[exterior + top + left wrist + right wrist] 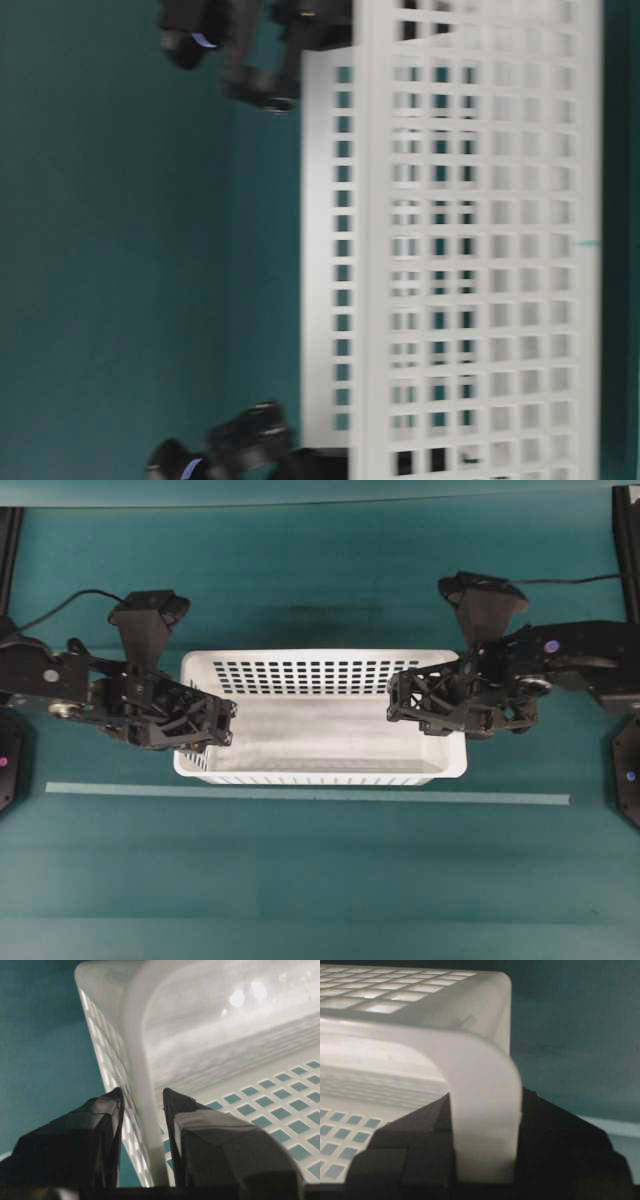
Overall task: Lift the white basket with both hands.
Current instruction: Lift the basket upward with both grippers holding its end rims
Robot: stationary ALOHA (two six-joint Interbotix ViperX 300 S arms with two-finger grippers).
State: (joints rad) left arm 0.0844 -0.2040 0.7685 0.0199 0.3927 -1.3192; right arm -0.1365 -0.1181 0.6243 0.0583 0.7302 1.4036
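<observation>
Grippers are reached inward level, left gripper [142,1110] and right gripper [482,1130] each clamped on the white basket [330,730] end wall between its jaws.

In the table-level view the white basket [470,250] is smearing with blur and running off the top and bottom edges. Both arms are getting cut off there too. From overhead, the left claw [205,730] is covering the basket's left end and the right claw [420,705] is hiding part of its right rim.
</observation>
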